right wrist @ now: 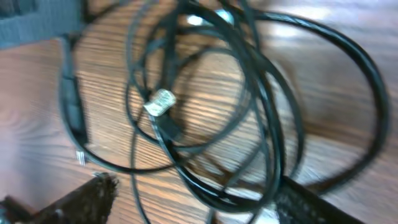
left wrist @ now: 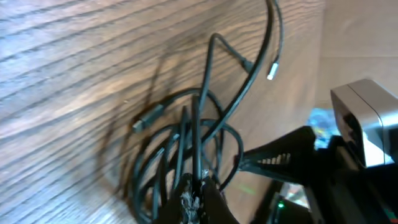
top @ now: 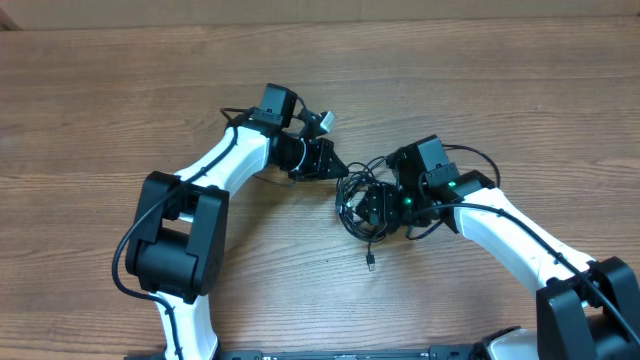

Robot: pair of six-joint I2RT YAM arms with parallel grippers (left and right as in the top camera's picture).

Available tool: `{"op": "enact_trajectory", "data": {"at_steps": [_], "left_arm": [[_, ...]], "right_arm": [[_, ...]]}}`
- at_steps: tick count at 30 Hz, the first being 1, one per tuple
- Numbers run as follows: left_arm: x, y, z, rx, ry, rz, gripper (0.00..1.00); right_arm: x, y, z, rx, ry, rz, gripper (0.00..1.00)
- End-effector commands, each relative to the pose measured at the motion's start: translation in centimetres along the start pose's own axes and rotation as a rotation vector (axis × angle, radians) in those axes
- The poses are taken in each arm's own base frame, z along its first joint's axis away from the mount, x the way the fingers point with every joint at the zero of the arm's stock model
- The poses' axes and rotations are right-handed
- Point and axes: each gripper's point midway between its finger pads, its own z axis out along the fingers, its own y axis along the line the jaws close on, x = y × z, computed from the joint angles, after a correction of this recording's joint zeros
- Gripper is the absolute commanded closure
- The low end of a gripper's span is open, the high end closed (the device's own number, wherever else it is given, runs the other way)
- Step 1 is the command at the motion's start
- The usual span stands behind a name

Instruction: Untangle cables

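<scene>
Brown wood of the table [top: 120, 90] is all around, and the cables [top: 350, 205] lie in one dark knot near the middle of it, between our two arms. Our left gripper [left wrist: 198, 190] is pinched tight, and we think it holds one strand of the cables, since that strand runs straight into its tips. This gripper sits at the edge of the knot, on the left arm's side. Our right gripper [right wrist: 193, 193] hangs right over the knot with its jaws wide apart. One of its fingers [right wrist: 93, 196] is on each side of the loops, and it holds nothing. So the knot is closest to the right arm, just under those jaws. The loops there curl round and round, with a silver plug [right wrist: 160, 101] lying in the middle of them. One loose plug [top: 370, 263] sticks out of the knot toward the near edge of the table. We think the next move is for the right jaws to close on one loop and pull it away from the left side, while the left gripper holds its strand. We cannot tell which loop would come free.
</scene>
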Motion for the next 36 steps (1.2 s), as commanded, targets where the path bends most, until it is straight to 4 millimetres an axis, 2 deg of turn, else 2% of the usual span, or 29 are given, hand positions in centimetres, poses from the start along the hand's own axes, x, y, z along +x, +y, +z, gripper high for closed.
{"op": "enact_trajectory", "data": {"at_steps": [1, 5, 12, 18, 21, 23, 24, 27, 29, 30, 33, 36], "left_arm": [[-0.1, -1.0, 0.1, 0.065, 0.013, -0.023, 0.96], [-0.1, -0.8, 0.4, 0.041, 0.012, -0.031, 0.96], [-0.8, -1.7, 1.1, 0.055, -0.011, -0.072, 0.96], [-1.5, -2.5, 1.5, 0.069, -0.031, -0.08, 0.96], [-1.5, -2.0, 1.6, 0.041, -0.035, -0.088, 0.96], [-1.4, -1.9, 1.6, 0.032, -0.035, -0.093, 0.96], [-1.4, -1.9, 1.6, 0.033, -0.035, -0.093, 0.96], [-1.2, -1.7, 1.6, 0.029, -0.028, -0.105, 0.96], [-1.0, -1.6, 1.6, 0.022, -0.022, -0.117, 0.96], [-0.9, -1.5, 1.5, 0.02, -0.018, -0.122, 0.96], [-0.7, -1.4, 1.6, 0.017, -0.012, -0.13, 0.96], [-0.6, -1.4, 1.6, 0.016, -0.01, -0.132, 0.96]], "right_arm": [[0.0, 1.4, 0.0, -0.073, 0.009, -0.007, 0.16], [0.0, 1.4, 0.0, -0.074, 0.01, 0.021, 0.17], [1.1, 1.1, 0.4, -0.054, 0.041, 0.03, 0.17], [1.6, -0.5, 1.0, 0.006, 0.032, 0.055, 0.17], [1.7, -0.6, 1.1, 0.007, 0.033, 0.057, 0.17], [1.5, 0.9, 0.7, -0.076, 0.046, 0.049, 0.17], [1.3, 1.8, 0.4, -0.126, 0.055, 0.038, 0.21], [0.4, 4.6, -1.1, -0.28, 0.062, -0.023, 0.42], [-0.4, 5.2, -1.6, -0.298, 0.042, -0.051, 0.46], [-0.6, 5.3, -1.7, -0.301, 0.031, -0.078, 0.44], [-0.9, 5.3, -1.7, -0.298, 0.012, -0.138, 0.28], [-0.9, 4.8, -1.5, -0.27, 0.005, -0.137, 0.18]]}}
